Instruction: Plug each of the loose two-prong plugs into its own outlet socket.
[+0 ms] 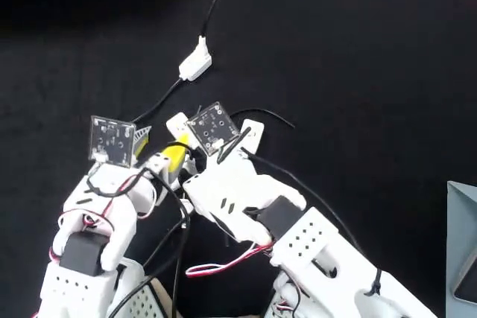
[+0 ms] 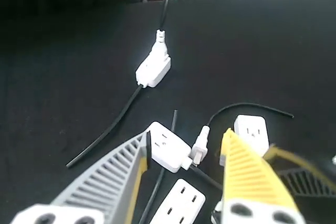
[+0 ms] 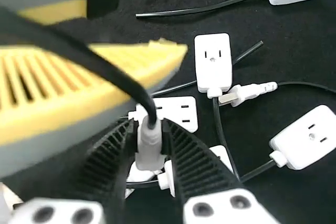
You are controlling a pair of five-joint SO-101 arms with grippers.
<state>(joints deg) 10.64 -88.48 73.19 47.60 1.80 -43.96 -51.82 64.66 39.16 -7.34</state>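
In the right wrist view my right gripper [image 3: 148, 127] has its black fingers shut on a white two-prong plug [image 3: 148, 142] with a black cable, held upright just over a white outlet [image 3: 176, 113]. My left gripper [image 2: 185, 139] stands open right beside it, one finger grey, the other yellow [image 3: 100, 82]. Between the left fingers lie a white outlet [image 2: 167, 148] and a loose white plug [image 2: 199, 145], its prongs close to that outlet. More outlets lie around: one [image 2: 252, 132] beyond the yellow finger and one [image 2: 181, 203] nearer.
A further white outlet [image 1: 195, 65] with a cable in it lies farther back on the black table [image 1: 358, 72]. Black cables [image 1: 160, 102] run between the outlets and under both arms. A grey box [image 1: 462, 243] stands at the right edge.
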